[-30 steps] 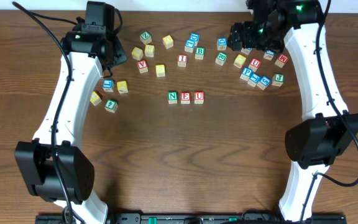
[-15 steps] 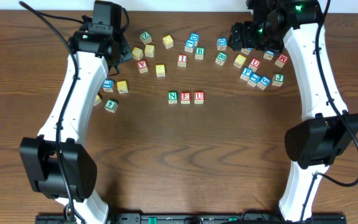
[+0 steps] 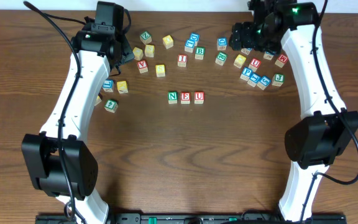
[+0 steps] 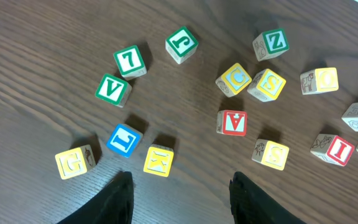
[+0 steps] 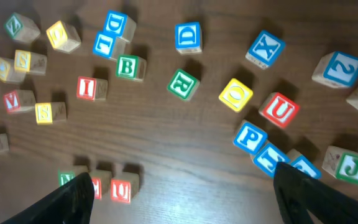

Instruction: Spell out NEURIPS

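Moved since earlier: left arm [image 3: 79, 81] has swung its long link toward the right of the overhead frame. The right arm [image 3: 309, 68] and every cube lie as they did.
Task thing, row: N E U row [image 3: 186, 96] stands in the middle of the bench [image 3: 185, 155], three cubes side by side. Its long axis runs left to right in the overhead frame, and the free slot is just right of U.
Task thing, next letter: judged to be the R cube [image 5: 183, 84], green-lettered and loose in the scatter at upper right of the overhead frame. It lies up and to the right of the row, touches no neighbour, and its faces sit askew to the frame edges.
Later letters: I cube [image 3: 183, 60] sits above the row. P cube [image 5: 248, 138] sits lower right of R, close against another blue cube.
Key relation: in the right wrist view R lies straight ahead of the gap between the fingers, toward the top of the frame. The right arm is much nearer to it than the left.
Right tool [image 5: 182, 177]: fingers wide apart, nothing between them.
Left tool [image 4: 185, 193]: fingers apart and empty, over cubes of other letters at upper left.
Next move, judged: right tool comes down on R, turning to square with its faces.
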Motion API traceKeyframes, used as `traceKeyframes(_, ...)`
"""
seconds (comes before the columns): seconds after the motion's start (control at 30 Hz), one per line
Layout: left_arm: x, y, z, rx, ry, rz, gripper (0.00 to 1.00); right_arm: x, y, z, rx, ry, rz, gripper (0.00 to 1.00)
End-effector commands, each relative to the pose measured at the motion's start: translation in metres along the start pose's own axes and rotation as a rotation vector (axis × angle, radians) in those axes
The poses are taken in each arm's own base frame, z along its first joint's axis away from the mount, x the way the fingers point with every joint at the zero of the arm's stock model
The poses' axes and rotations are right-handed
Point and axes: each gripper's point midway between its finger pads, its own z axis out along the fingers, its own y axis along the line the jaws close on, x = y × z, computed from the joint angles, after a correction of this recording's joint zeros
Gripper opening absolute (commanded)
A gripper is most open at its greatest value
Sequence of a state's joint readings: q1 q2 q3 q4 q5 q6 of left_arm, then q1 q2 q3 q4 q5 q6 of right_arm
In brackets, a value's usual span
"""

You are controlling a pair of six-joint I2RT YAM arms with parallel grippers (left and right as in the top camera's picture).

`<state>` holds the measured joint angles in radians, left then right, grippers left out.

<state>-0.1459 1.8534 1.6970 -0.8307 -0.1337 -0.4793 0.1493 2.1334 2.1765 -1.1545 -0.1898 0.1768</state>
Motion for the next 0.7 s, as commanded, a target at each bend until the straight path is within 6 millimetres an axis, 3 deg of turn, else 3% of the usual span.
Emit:
traceKeyframes(0.0, 0.0, 0.002, 0.002, -0.01, 0.005, -0.016, 0.49, 0.001, 0.016, 0.009, -0.015, -0.007, 0.015, 0.87)
traceKeyframes(0.2, 0.003, 0.003, 0.002, -0.018, 0.017, -0.013, 0.49, -0.01, 0.039, 0.018, -0.03, -0.074, 0.03, 0.79)
traceKeyframes(0.37, 0.006, 0.006, 0.002, -0.027, 0.031, -0.01, 0.49, -0.017, 0.031, 0.034, 0.108, -0.166, 0.148, 0.73)
traceKeyframes(0.67, 0.007, 0.006, 0.002, -0.028, 0.034, -0.009, 0.49, -0.019, 0.023, 0.084, 0.089, -0.253, 0.153, 0.55)
